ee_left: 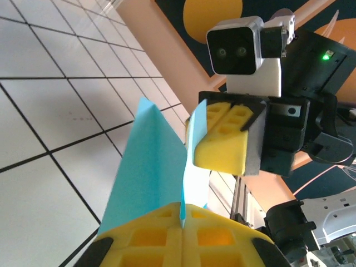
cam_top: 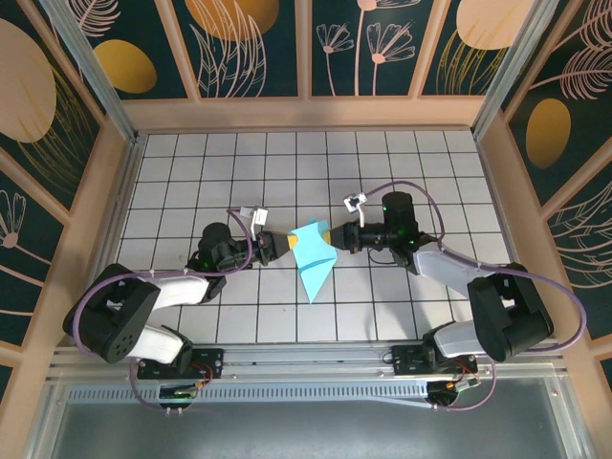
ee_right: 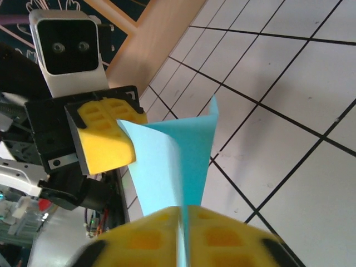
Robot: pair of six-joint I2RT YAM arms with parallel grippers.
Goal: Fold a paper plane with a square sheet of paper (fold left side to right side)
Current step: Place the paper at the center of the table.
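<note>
- My left gripper [ee_left: 182,225] has blocky yellow foam pads [ee_left: 144,239] moulded with square cells. They are pressed together on one edge of the paper plane [cam_top: 314,254].
- The paper plane is thin, smooth turquoise paper, sharply creased into layers and tapering to a point. It sits between my two grippers over the middle of the bench [cam_top: 191,163], a white surface ruled into a grid by dark lines. I cannot tell whether the tip touches it.
- My right gripper [ee_right: 181,228], with the same yellow foam, is clamped on the opposite edge.
</note>
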